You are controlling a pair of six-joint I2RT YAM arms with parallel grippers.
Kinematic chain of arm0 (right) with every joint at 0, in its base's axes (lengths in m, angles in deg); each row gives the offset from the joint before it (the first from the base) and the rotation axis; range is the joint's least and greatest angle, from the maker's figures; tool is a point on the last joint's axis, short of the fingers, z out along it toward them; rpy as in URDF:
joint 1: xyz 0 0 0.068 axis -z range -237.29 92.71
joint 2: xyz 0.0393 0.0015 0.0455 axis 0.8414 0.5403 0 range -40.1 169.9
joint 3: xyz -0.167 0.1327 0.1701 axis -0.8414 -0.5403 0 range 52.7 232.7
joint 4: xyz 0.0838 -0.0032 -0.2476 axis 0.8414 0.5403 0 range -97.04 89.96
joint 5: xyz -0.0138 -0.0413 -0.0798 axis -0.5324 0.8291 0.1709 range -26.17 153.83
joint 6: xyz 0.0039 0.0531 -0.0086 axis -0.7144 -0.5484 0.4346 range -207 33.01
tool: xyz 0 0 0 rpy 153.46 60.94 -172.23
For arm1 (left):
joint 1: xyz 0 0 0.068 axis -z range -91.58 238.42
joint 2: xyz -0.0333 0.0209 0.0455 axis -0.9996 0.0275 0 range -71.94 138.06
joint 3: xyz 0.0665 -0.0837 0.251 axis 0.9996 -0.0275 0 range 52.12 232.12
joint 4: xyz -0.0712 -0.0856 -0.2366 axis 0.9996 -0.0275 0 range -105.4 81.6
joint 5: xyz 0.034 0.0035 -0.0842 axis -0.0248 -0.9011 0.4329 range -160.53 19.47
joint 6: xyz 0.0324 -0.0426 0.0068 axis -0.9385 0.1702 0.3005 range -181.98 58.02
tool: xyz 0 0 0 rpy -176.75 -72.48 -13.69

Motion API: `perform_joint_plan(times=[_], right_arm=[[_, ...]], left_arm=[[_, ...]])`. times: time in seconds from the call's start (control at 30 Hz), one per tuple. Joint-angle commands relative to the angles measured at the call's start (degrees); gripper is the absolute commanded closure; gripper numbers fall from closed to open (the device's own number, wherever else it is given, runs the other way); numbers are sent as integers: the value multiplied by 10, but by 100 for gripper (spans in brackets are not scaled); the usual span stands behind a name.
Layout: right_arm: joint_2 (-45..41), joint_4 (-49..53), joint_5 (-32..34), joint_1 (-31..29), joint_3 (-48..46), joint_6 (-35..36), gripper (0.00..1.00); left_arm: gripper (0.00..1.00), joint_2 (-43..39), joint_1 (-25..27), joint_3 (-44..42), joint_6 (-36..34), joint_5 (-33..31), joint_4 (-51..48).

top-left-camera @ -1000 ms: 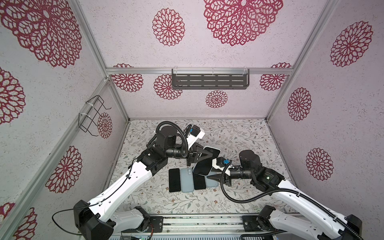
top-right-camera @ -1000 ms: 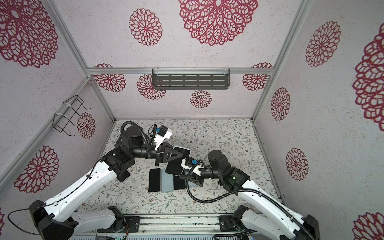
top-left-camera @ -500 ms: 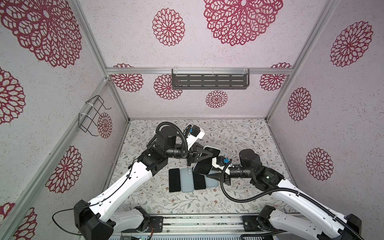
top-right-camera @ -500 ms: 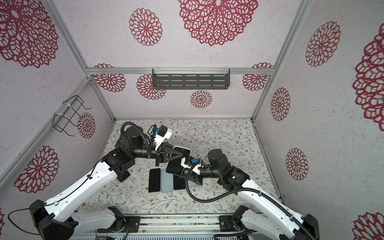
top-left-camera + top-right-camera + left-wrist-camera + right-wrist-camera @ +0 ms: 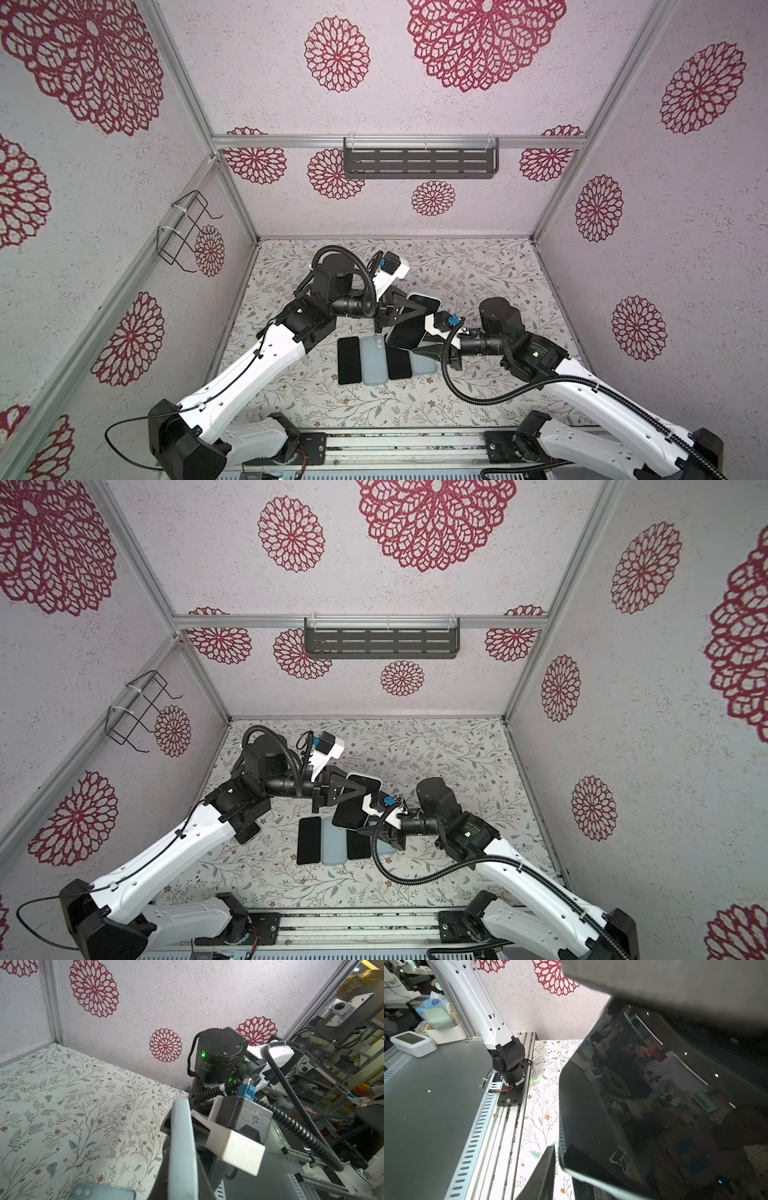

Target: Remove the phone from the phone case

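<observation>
In both top views the phone, dark screen up and seated in its pale blue phone case, hangs tilted well above a row of four handsets lying side by side on the floral surface. The left gripper comes in from that row's far left side. Its jaws are pressed together on the case's long edge, which the left wrist view shows as a blue rim running up between them. That view also catches the twin-lens back of one blue handset from the row, which the right wrist view misses. The right gripper reaches in from the row's right side, at the phone's lower end. From above one of its fingertips shows to the left of its own camera housing. The right wrist view shows one dark finger below the glossy screen and a blurred grey one of the left gripper above it. The right jaws stand apart at the phone, but I cannot tell whether they press on it.
</observation>
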Motion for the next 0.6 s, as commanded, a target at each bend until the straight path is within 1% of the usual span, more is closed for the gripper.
perform_joint_plan(times=[0.0,0.13,0.47,0.57], right_arm=[[-6,-17,-25,2,9,-3,66],[-7,-22,-28,2,5,-2,67],[-8,-30,-38,2,1,1,82],[-7,-31,-39,2,0,2,85]], left_arm=[[100,-15,2,2,2,-1,42],[100,-15,2,-1,6,-3,50],[100,-14,2,-8,16,-10,69],[100,-13,1,-10,21,-15,75]])
